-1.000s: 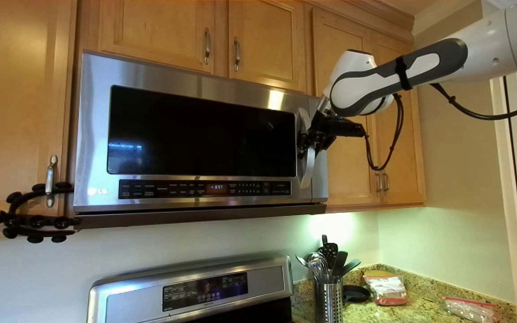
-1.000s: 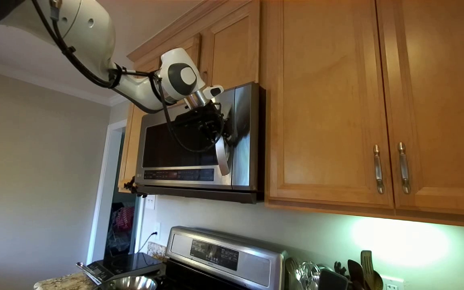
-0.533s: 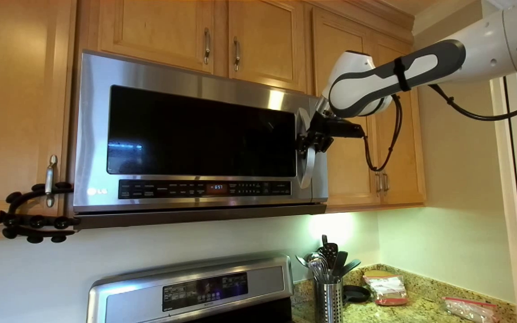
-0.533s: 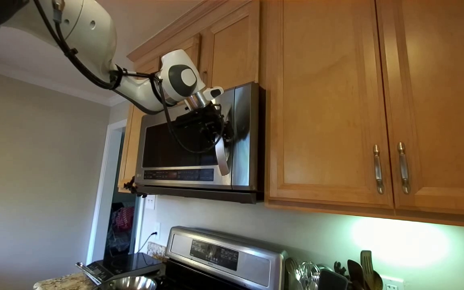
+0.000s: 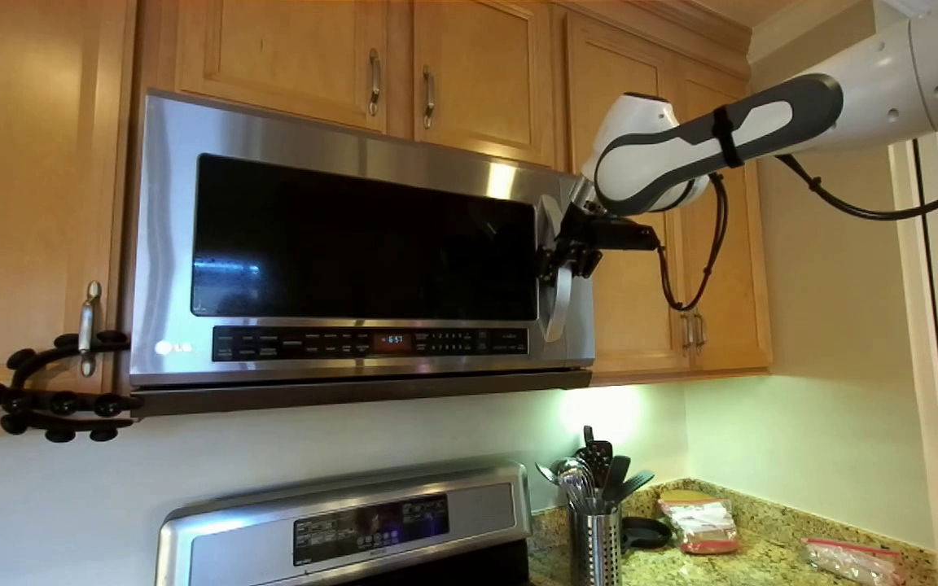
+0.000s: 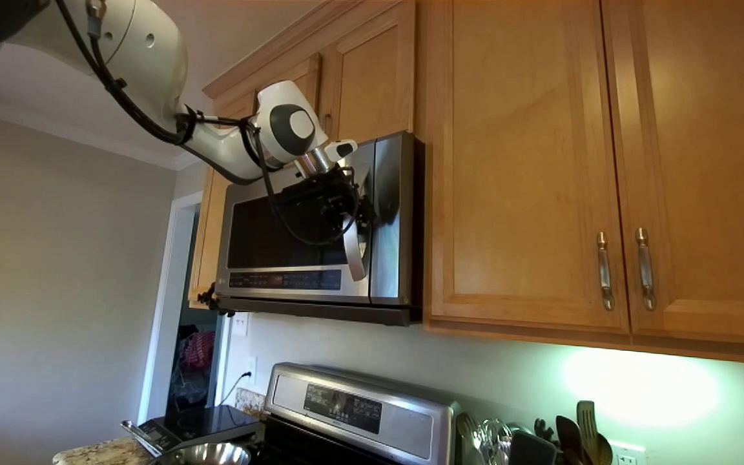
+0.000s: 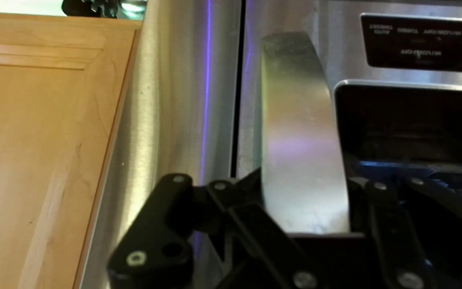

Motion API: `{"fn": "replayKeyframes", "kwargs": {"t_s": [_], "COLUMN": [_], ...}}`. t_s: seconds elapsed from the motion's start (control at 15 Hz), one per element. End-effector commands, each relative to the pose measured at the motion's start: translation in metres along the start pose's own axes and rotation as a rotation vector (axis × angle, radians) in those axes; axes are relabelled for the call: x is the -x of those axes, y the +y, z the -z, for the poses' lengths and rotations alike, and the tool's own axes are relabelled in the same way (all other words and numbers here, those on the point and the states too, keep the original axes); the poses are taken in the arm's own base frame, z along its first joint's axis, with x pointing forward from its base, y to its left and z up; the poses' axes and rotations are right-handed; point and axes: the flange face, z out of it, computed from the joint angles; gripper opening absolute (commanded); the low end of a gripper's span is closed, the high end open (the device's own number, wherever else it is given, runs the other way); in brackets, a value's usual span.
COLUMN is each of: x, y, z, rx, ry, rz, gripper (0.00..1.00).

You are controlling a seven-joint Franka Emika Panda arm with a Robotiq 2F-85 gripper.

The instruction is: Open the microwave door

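Note:
The microwave door (image 5: 363, 236) has a steel frame, a dark glass window and a strip of buttons below. It also shows in an exterior view (image 6: 285, 236) and in the wrist view (image 7: 347, 52). It sits flush with the microwave body, with a thin dark seam. Its curved steel handle (image 5: 558, 305) stands upright on its right side and fills the middle of the wrist view (image 7: 303, 140). My gripper (image 5: 554, 259), also in an exterior view (image 6: 354, 210), is shut on the handle near mid-height, one finger each side in the wrist view (image 7: 305, 192). The fingertips are hidden.
Wooden cabinets (image 6: 527, 161) stand above and beside the microwave. The steel stove panel (image 5: 371, 529) is below. A utensil holder (image 5: 597, 541) stands on the counter. A black flexible tripod (image 5: 62, 399) hangs at the microwave's left edge.
My arm has shifted very slightly; the gripper stays at the handle. The door shows no visible opening. The exterior pictures themselves have shifted by a few pixels.

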Motion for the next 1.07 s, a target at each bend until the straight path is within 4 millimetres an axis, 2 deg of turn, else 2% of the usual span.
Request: {"fn": "replayKeyframes", "kwargs": {"t_s": [0.0, 0.13, 0.33, 0.47, 0.53, 0.6, 0.67, 1.0], "x": [0.036, 0.039, 0.065, 0.079, 0.087, 0.093, 0.098, 0.126], "y": [-0.038, -0.042, -0.06, -0.068, -0.071, -0.074, -0.075, -0.087], "z": [0.044, 0.05, 0.079, 0.09, 0.093, 0.097, 0.1, 0.108], "rx": [0.029, 0.052, 0.09, 0.102, 0.098, 0.085, 0.073, 0.052], "ry": [-0.077, -0.075, -0.106, -0.128, -0.146, -0.16, -0.176, -0.354], "rz": [0.089, 0.097, 0.085, 0.065, 0.06, 0.06, 0.061, 0.143], "gripper": [0.07, 0.06, 0.06, 0.06, 0.17, 0.39, 0.43, 0.76]}}
